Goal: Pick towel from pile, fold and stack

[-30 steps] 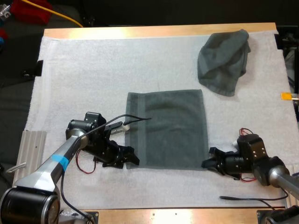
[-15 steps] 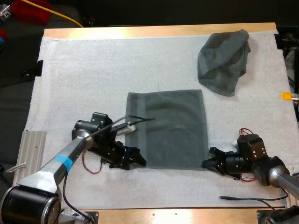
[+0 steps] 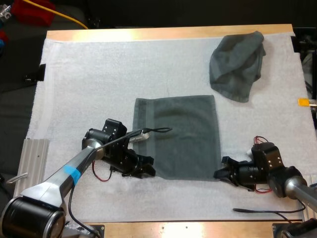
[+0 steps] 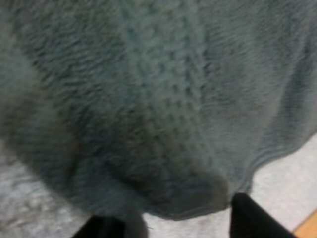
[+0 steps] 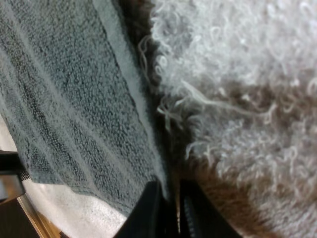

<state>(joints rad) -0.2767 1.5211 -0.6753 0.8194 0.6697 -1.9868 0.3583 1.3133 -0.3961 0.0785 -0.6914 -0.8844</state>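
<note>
The flat towel (image 3: pixel 181 134) lies spread open on the white mat (image 3: pixel 99 74), reaching away from both sets of jaws, with one near corner at each. At the left jaws that corner is pushed up into a soft bunch sitting between the two black fingers (image 4: pixel 247 220). The cloth touches them on both sides, but we judge the left jaws to be still open around it, not yet clamped on it. At the right jaws the towel's hem runs straight down into the narrow slit between the fingers (image 5: pixel 148 208), which stand almost together. We read that as the right jaws pinching the other near corner, low against the fuzzy mat. The rest of the flat towel, farther out from both jaws, looks smooth and square, with no fold in it. Well beyond the right jaws, at the far side of the table (image 3: pixel 168 32), sits the crumpled towel (image 3: pixel 237 64), well apart from the flat one and untouched. As we judge it, the first part of the task is done: one towel is out of the pile and laid flat, but only the right near corner is in hand. The fold itself is not yet made. What is left is to close the left jaws on their corner, carry the two corners away from us over the far edge, fold again if needed, set the result down as the start of a stack, and then take up the crumpled towel.
</note>
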